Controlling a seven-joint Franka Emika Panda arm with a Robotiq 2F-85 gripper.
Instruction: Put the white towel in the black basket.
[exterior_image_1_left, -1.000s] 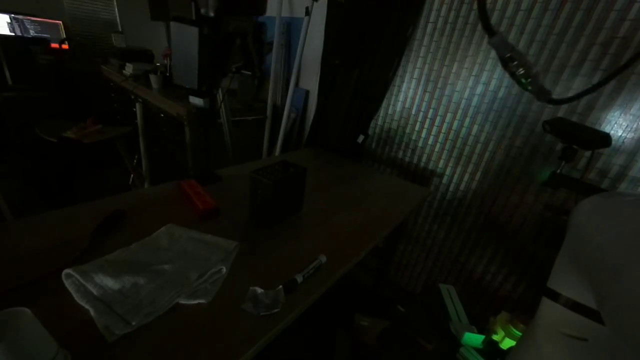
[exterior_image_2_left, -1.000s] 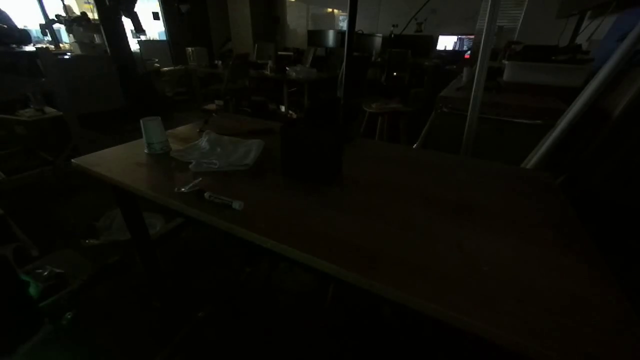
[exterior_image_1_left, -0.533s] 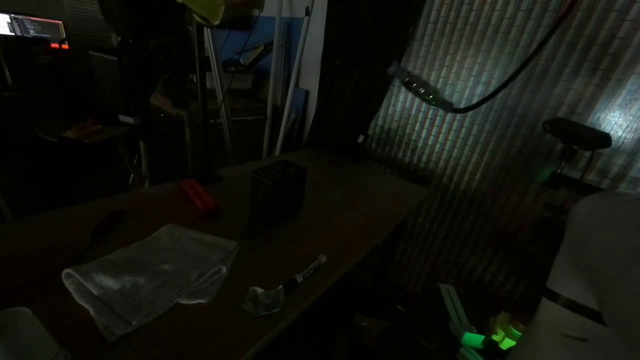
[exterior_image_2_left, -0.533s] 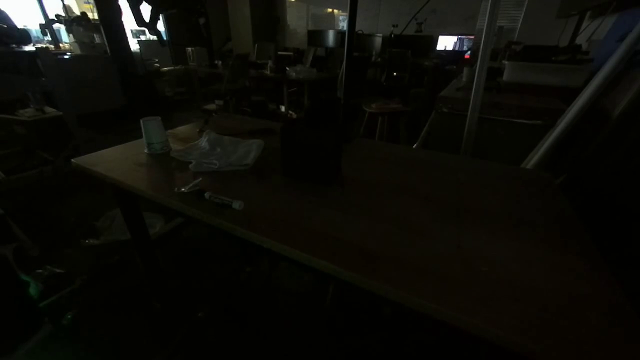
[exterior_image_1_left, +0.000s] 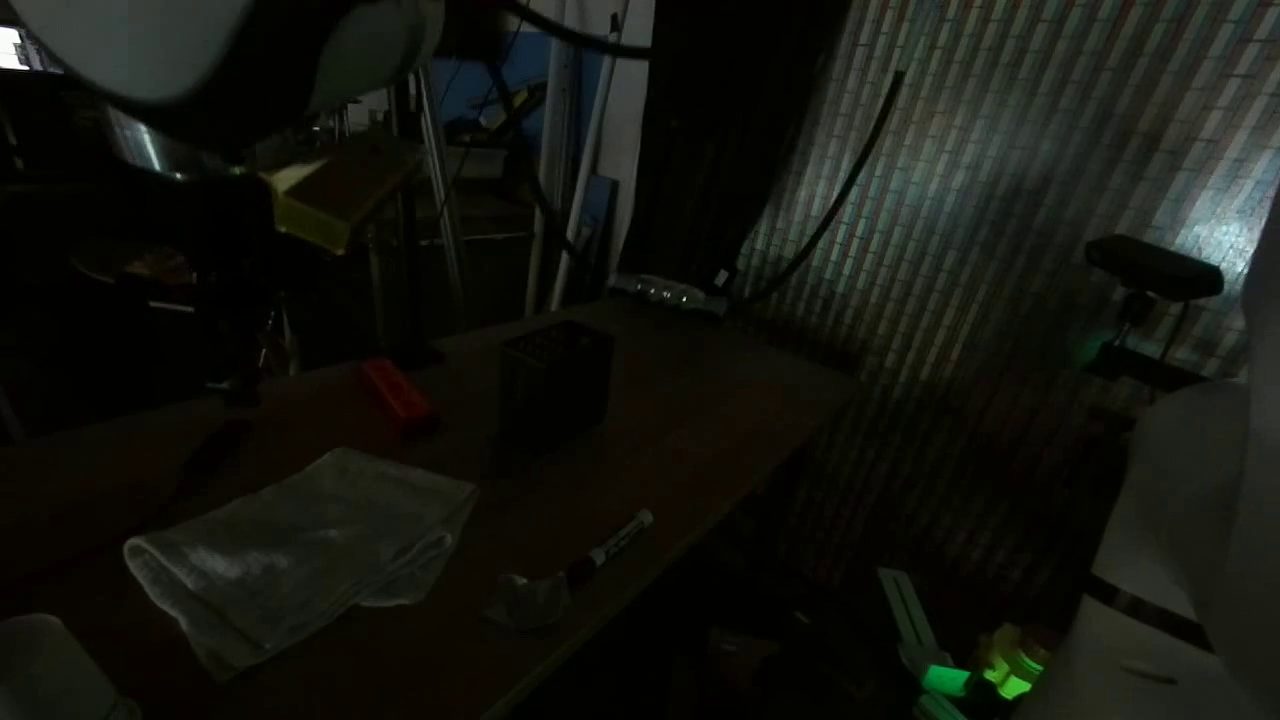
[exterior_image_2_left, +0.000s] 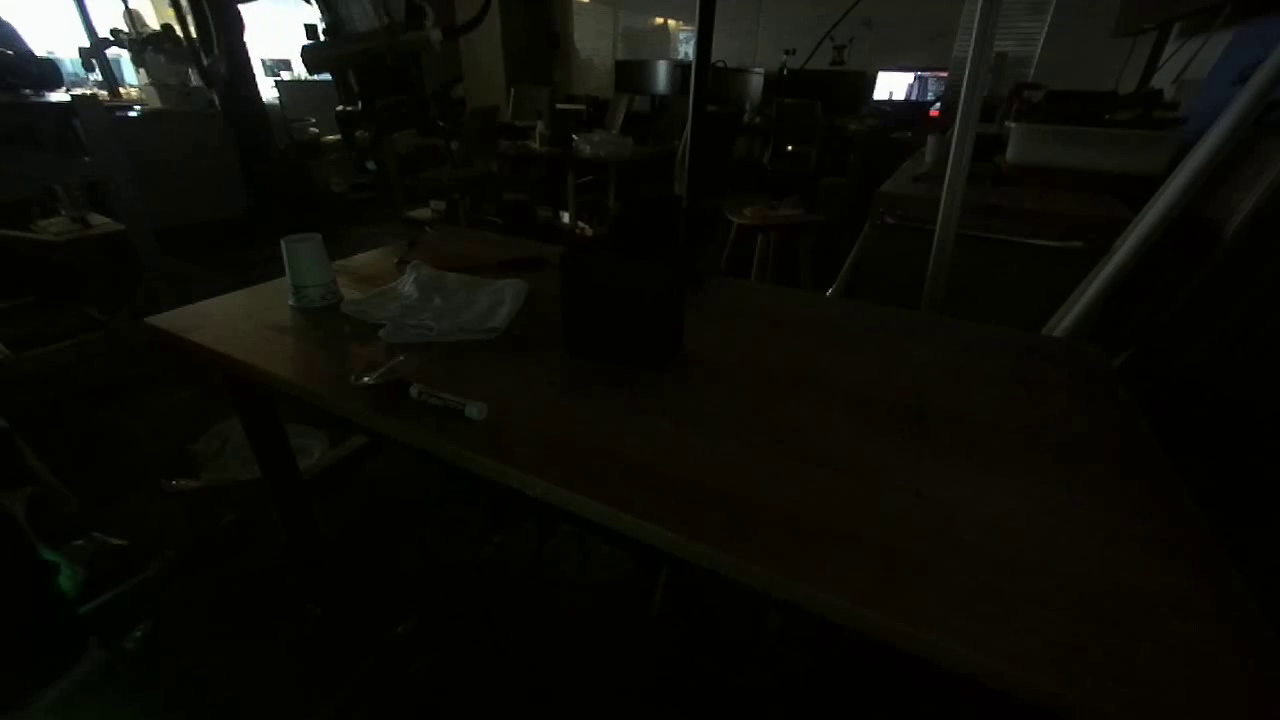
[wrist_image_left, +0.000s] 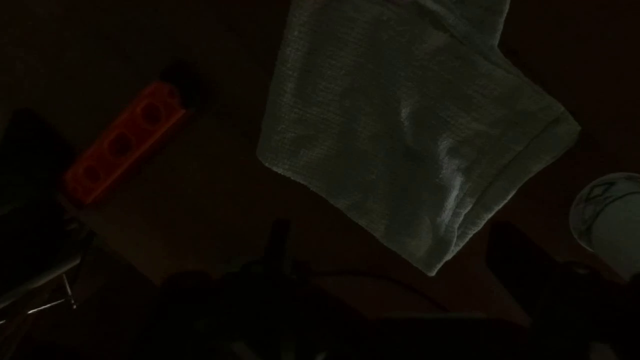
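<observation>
The white towel (exterior_image_1_left: 310, 550) lies loosely folded on the table, and it also shows in an exterior view (exterior_image_2_left: 440, 305). The black basket (exterior_image_1_left: 555, 390) stands upright on the table, apart from the towel; it is a dark box shape in an exterior view (exterior_image_2_left: 625, 300). I cannot make out the basket in the wrist view. My gripper (wrist_image_left: 391, 230) is open, its two dark fingers wide apart with nothing held. It is above the table, and a corner of the towel (wrist_image_left: 380, 125) shows between the fingers in the wrist view, apart from them. The scene is very dark.
A red block with holes (exterior_image_1_left: 398, 395) lies behind the towel and shows in the wrist view (wrist_image_left: 125, 142). A white cup (exterior_image_2_left: 310, 270) stands beside the towel. A marker (exterior_image_1_left: 620, 535) and crumpled clear plastic (exterior_image_1_left: 530, 600) lie near the table's edge. A thin dark cable lies by the towel.
The arm has come down into view at the upper left of an exterior view, and its hanging cable has swung left and down. Towel, basket and other objects have not moved.
</observation>
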